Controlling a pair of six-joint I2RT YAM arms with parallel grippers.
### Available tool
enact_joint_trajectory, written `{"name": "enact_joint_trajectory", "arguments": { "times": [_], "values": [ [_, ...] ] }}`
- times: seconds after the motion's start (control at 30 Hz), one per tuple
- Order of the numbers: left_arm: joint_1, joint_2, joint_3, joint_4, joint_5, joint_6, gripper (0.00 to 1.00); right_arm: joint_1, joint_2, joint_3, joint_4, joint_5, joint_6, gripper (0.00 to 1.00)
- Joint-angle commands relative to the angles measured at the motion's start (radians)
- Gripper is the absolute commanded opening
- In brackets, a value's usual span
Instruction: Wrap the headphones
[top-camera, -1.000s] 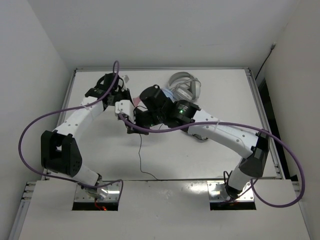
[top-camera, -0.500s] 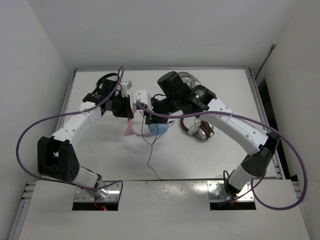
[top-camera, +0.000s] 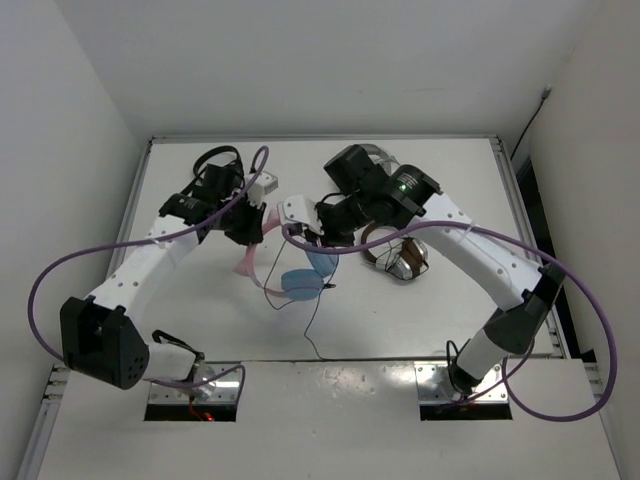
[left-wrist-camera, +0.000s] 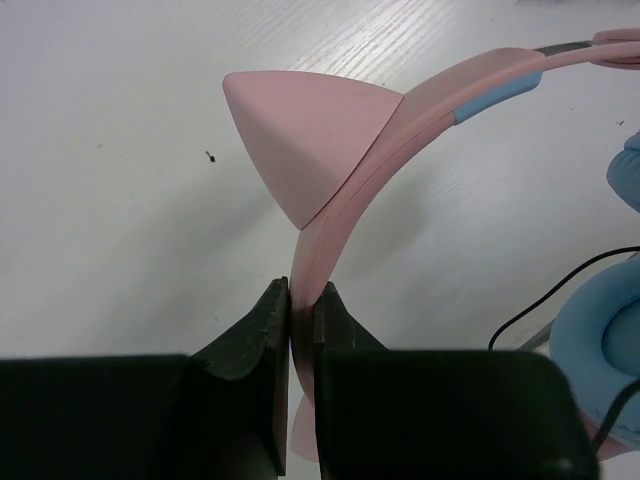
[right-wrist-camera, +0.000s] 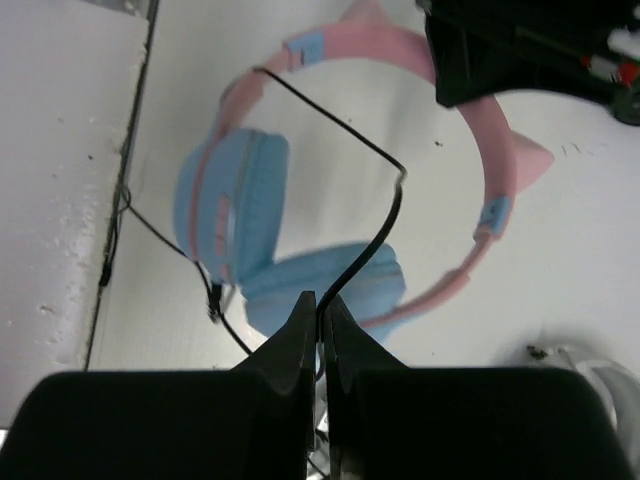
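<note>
Pink headband (left-wrist-camera: 335, 210) is pinched between the left fingers (left-wrist-camera: 262, 335). The gap is narrow, just the band's thickness, and both pads touch it. The grip sits just below a pink cat-ear tab (left-wrist-camera: 300, 140) on the band. Right fingers (right-wrist-camera: 290, 350) are pressed together on the thin black cable (right-wrist-camera: 360, 245), with no gap beyond the cable itself. From the tips the cable rises, kinks once, and runs across to the far side of the band.

Headphones (top-camera: 300, 282) are at mid-tabletop (top-camera: 220, 300), between the two wrists. The band is up at the left fingers. The light-blue ear cups (right-wrist-camera: 235, 215) sit lower, toward the near edge. Whether the cups touch the tabletop cannot be told.

Left wrist view only:
- A light-blue inset shows on the band past the tab.
- The band's shadow falls on the tabletop apart from the band, so that stretch is off the surface.
- One ear cup is cut by the right frame edge.

Right wrist view only:
- Both cups show together, one nearly edge-on with a pink stripe, the other just below it.
- The black body of the left wrist fills the top right corner, over the band.

Top view only:
- Neither grip can be read, since the wrists cover the fingers.
- The cable's loose end trails over the tabletop toward the near edge.
- Brown headphones (top-camera: 400, 258) lie just right of the blue pair, beside the right forearm.
</note>
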Motion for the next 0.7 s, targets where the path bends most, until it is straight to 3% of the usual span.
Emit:
{"name": "enact_joint_trajectory", "arguments": {
  "times": [0.0,0.27,0.67],
  "values": [
    [-0.015,-0.072,-0.01,0.005,0.033,0.102,0.0,-0.035,-0.05,0.007,-0.031,0.029,-0.082,0.0],
    [-0.015,-0.18,-0.086,-0.031,0.106,0.197,0.0,-0.167,-0.062,-0.047,0.032,0.02,-0.092,0.0],
    [0.022,-0.248,-0.074,-0.031,0.2,0.135,0.0,-0.271,-0.042,-0.157,0.2,-0.009,-0.029,0.0]
  ]
}}
